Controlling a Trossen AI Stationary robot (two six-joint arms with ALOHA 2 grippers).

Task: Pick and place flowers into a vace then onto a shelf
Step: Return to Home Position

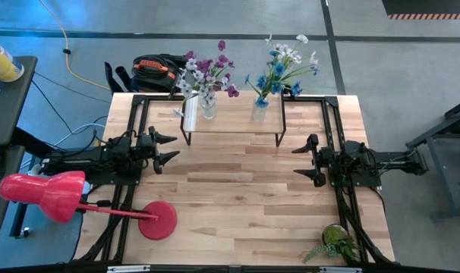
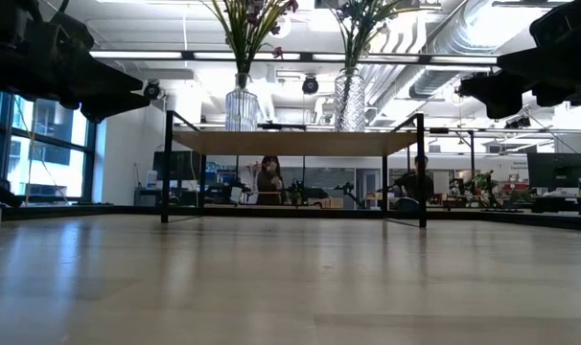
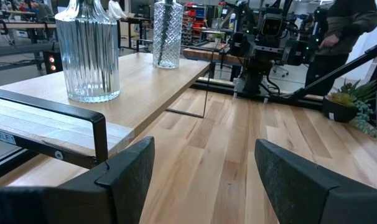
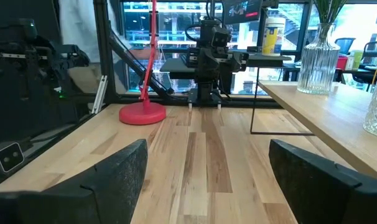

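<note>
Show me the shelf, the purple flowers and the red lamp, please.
shelf [image 1: 234,117], high view, bare middle of its wooden plank.
purple flowers [image 1: 207,67], high view, the cluster of blossoms.
red lamp [image 1: 42,193], high view, its shade.

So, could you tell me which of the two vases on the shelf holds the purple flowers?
The left vase, at the shelf end nearer the left gripper, holds the purple flowers; the right vase holds blue and white flowers.
</note>
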